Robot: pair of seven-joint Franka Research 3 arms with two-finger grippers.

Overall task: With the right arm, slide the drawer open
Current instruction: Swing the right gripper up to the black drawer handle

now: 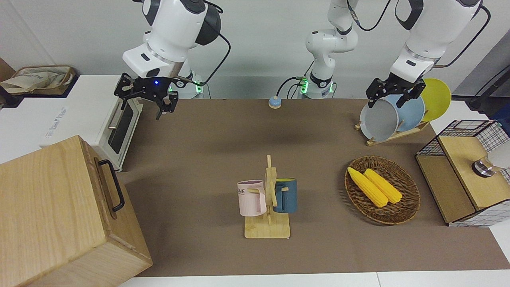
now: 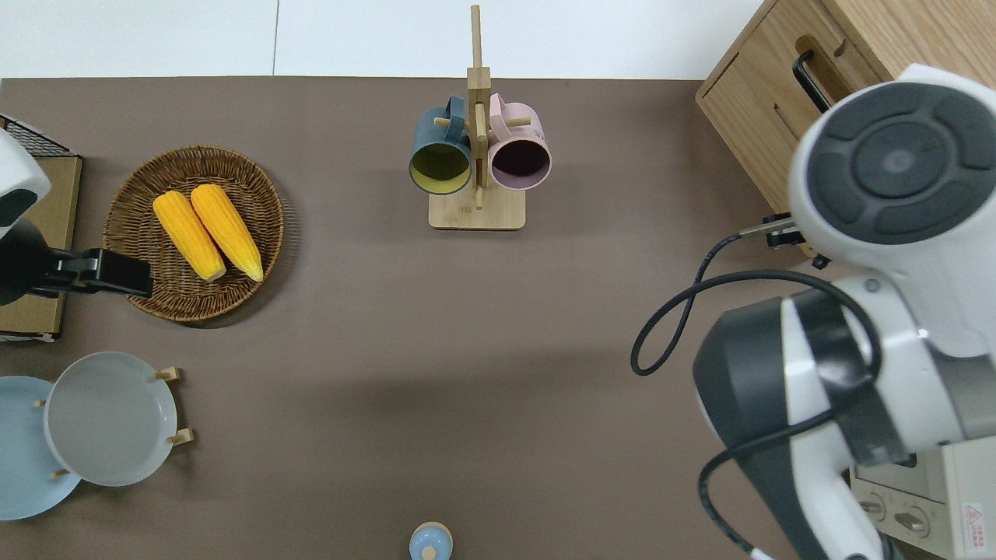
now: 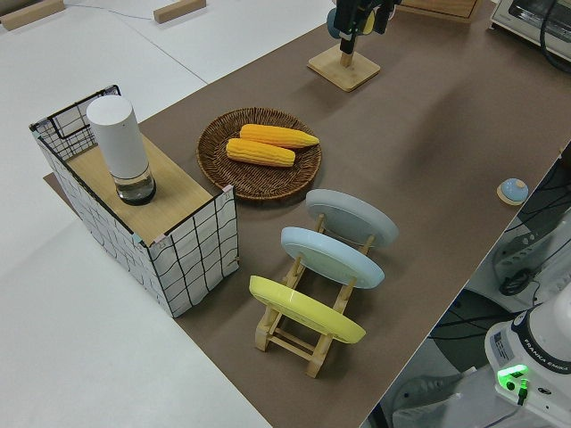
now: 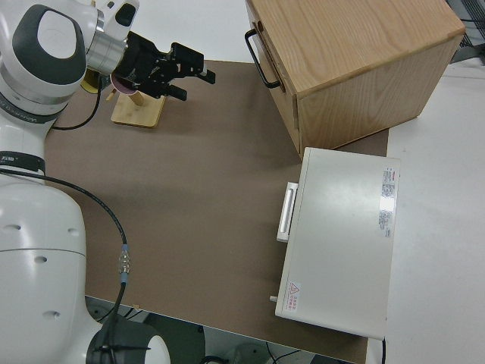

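The drawer point(image 1: 104, 187) sits shut in the pale wooden cabinet point(image 1: 51, 215) at the right arm's end of the table. Its black bar handle point(image 1: 113, 185) faces the brown mat and also shows in the overhead view point(image 2: 809, 78) and the right side view point(image 4: 261, 57). My right gripper point(image 1: 166, 108), with a blue light at its wrist, hangs open over the mat by the toaster oven's front, well apart from the handle. In the right side view the right gripper point(image 4: 195, 82) holds nothing. The left arm is parked, and the left gripper point(image 1: 392, 95) is open.
A white toaster oven point(image 1: 119, 119) stands beside the cabinet, nearer to the robots. A mug stand point(image 1: 267, 199) with two mugs is mid-table. Toward the left arm's end are a basket point(image 1: 410, 199) with corn, a plate rack point(image 1: 374, 139) and a wire-mesh rack point(image 1: 462, 171).
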